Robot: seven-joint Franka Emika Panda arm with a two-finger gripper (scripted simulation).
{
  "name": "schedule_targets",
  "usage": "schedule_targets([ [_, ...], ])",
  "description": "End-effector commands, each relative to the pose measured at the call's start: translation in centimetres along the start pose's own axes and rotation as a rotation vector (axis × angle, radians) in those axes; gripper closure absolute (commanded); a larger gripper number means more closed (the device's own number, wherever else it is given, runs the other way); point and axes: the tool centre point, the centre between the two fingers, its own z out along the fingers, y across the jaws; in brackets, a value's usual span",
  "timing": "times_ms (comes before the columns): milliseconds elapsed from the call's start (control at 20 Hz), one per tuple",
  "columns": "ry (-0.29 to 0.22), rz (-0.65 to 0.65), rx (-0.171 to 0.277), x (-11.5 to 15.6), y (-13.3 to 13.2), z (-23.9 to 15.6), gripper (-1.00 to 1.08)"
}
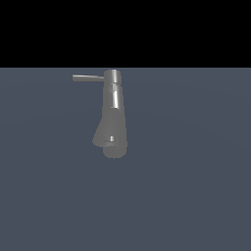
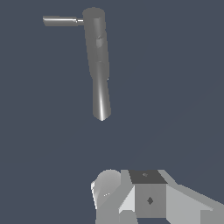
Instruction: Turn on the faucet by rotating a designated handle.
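Exterior view: the faucet stands alone on the flat grey-blue surface, a little toward the exterior view's left, its narrow cap uppermost and its lumpy wide end lowest. The handle juts sideways from the cap toward the exterior view's left. No arm shows here.

Wrist view: the faucet and handle lie well apart from the white claw, whose fingertips are out of frame, so I cannot tell whether it is spread or closed

Flat slate-blue floor fills lower scene; plain black backdrop above; even light.
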Motion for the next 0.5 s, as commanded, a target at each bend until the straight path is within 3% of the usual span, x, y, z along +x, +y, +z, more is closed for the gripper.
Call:
schedule_targets([
  [0,0.0,0.0,0.0,0.0,0.0,0.0,1.08],
  [450,-0.008,0.019,-0.014,0.8,1.8,0.3,1.08],
])
